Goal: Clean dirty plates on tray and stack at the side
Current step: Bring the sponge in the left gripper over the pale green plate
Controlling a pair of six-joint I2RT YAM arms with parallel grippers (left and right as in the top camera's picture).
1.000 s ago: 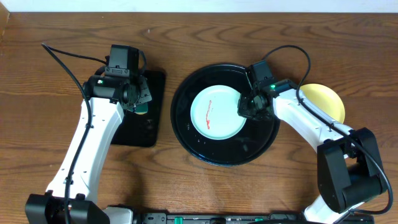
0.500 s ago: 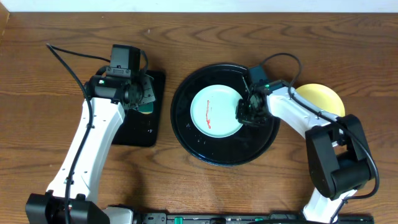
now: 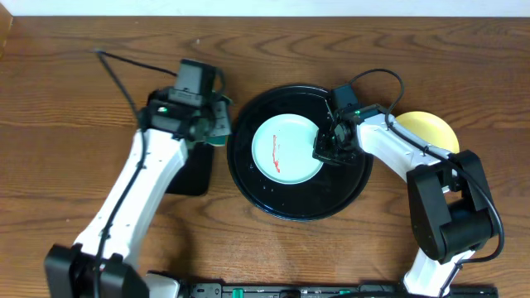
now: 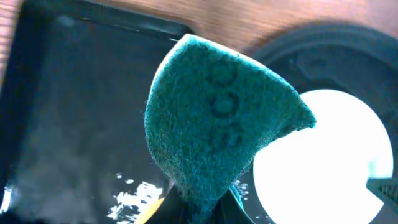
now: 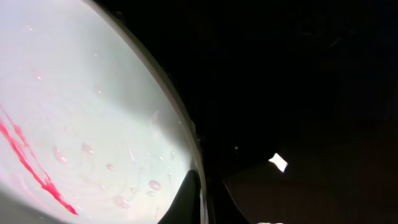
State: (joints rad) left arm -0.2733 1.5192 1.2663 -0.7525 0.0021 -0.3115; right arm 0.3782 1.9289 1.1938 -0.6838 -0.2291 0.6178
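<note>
Evidently scrubbing comes next: left pincer (image 3: 214, 122) pinches a teal scouring sponge (image 4: 217, 124); right pincer (image 3: 325, 151) clamps the rim of the red-smeared mint plastic plate (image 3: 281, 156).

**LIGHTING AND PICTURE QUALITY**

Overhead: even, diffuse light is falling from above on the table (image 3: 74, 124), and shadows are lying soft and faint. The glossy tray (image 3: 290, 203) is showing small scattered glints in its lower part.

Left wrist: the sponge (image 4: 211, 124) is sitting in sharp focus. The plate (image 4: 323, 162) is blowing out to flat white at right. The upper edge is blurring, and glare is flaring on the rectangular tray (image 4: 134, 194) at lower left.

Right wrist: the right half is reading almost black, and a soft shadow is crossing the plate's rim.
</note>
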